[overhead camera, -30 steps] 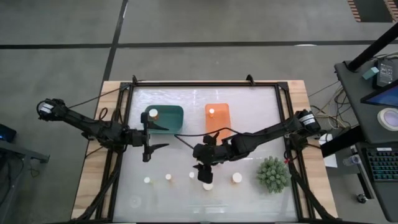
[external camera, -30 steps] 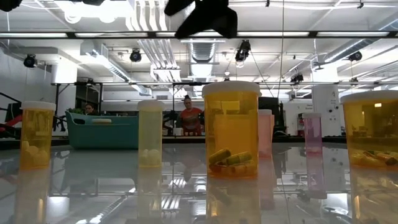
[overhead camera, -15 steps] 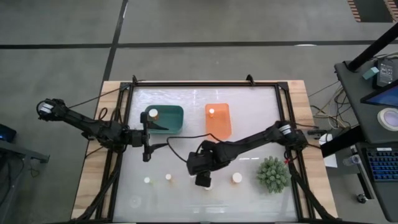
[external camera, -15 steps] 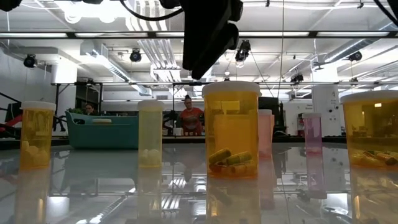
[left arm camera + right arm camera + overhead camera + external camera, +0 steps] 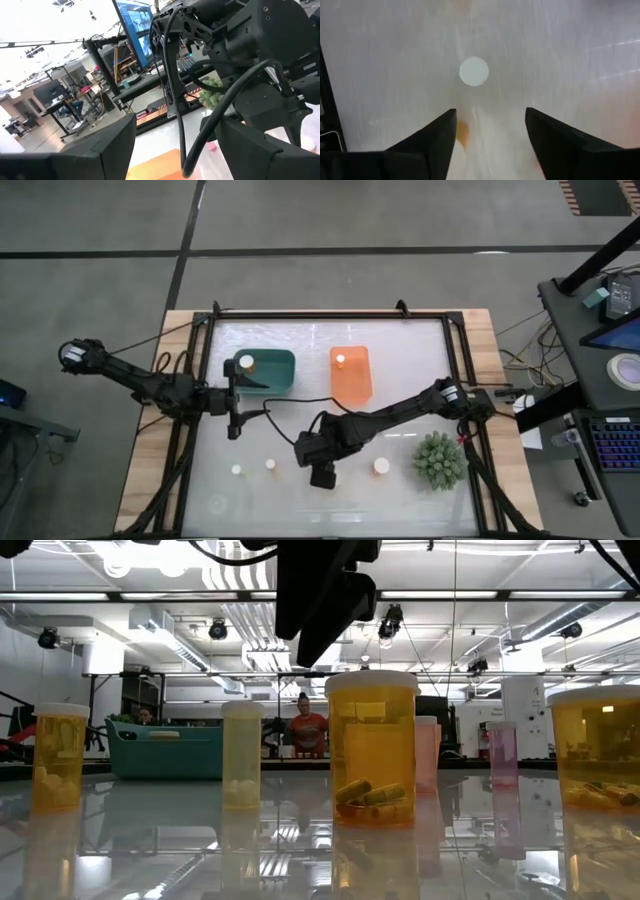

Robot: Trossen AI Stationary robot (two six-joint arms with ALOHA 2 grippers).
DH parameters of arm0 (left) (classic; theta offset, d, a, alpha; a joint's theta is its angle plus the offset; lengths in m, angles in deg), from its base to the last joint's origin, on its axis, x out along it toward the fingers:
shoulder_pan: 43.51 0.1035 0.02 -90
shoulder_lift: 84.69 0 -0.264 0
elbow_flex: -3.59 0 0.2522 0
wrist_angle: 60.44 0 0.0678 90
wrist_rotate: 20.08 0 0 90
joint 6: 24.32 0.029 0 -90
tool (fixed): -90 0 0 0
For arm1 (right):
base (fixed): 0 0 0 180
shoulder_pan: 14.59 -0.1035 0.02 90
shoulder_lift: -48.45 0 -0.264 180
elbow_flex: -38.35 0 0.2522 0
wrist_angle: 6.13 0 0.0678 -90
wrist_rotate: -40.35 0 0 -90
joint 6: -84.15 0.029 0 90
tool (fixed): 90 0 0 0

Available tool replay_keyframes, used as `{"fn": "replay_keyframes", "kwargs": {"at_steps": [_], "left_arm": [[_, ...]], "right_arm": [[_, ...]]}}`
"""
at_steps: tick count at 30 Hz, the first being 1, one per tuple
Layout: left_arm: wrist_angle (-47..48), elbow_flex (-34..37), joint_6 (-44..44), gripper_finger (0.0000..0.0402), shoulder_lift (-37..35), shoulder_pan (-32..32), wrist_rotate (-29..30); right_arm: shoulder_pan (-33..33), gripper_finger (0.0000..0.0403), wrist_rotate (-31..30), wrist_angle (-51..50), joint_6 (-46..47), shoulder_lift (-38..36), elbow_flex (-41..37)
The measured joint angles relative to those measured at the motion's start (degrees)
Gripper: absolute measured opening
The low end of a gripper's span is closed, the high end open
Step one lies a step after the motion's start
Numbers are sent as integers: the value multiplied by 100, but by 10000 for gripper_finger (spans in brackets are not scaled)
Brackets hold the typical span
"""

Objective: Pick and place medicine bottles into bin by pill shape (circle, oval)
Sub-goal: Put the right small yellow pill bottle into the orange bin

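Several small amber bottles with white caps stand in a row near the table's near edge, among them one at the left point(image 5: 237, 470), one beside it point(image 5: 270, 465) and one at the right point(image 5: 381, 466). In the low view a wide bottle point(image 5: 371, 745) holds oval pills. One bottle stands in the teal bin point(image 5: 246, 363) and one in the orange bin point(image 5: 340, 360). My right gripper point(image 5: 320, 476) is open, points down over the row and hides the bottles under it. A white cap point(image 5: 474, 71) shows beyond its fingers. My left gripper point(image 5: 237, 412) is open and empty beside the teal bin.
The teal bin point(image 5: 272, 378) and the orange bin point(image 5: 355, 385) sit at the far middle of the table. A spiky green plant point(image 5: 440, 460) stands at the near right. Black frame rails point(image 5: 205, 350) run along the table's edges. People stand in the room behind point(image 5: 305, 725).
My right gripper has gone toward the table's near edge and a little to the left, and has come down over the row of bottles. In the low view it now reaches farther down from the top. The bottles have stayed where they were.
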Motion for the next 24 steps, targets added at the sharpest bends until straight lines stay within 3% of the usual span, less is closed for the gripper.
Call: {"fn": "replay_keyframes", "kwargs": {"at_steps": [5, 9, 19, 24], "left_arm": [[290, 2, -134, 251, -151, 0, 0], [337, 7, -157, 251, -264, -4, -1], [457, 9, -159, 251, -292, -2, 2], [453, 9, -161, 251, -290, -1, 4]], "right_arm": [[-45, 276, -83, 409, -486, 22, -84], [-103, 287, -505, 825, -706, 57, -329], [-70, 270, -596, 1785, -963, 57, -981], [10, 259, -141, 2155, -855, 57, -1250]]}}
